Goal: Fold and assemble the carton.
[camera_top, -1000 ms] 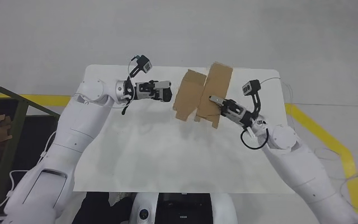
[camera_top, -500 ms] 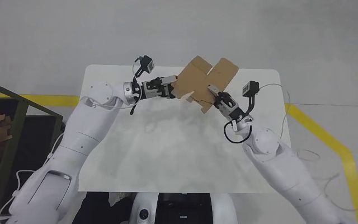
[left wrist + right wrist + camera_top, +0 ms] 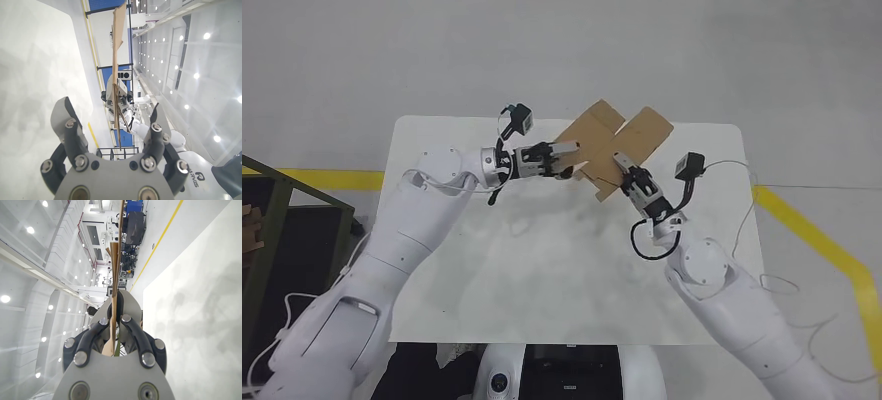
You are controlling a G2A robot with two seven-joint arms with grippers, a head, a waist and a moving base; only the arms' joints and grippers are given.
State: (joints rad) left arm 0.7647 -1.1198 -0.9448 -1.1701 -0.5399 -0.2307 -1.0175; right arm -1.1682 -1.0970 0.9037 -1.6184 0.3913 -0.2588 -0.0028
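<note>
White table (image 3: 542, 290) is seen under both arms. Flattened brown carton (image 3: 614, 138) is held up off the table above its far middle, tilted, and is seen edge-on from both wrists. Right gripper (image 3: 115, 295) is clamped tight on the carton's near edge. Left gripper (image 3: 111, 103) is spread wide at the carton's left edge, the cardboard edge being seen between the fingers, not pinched.
</note>
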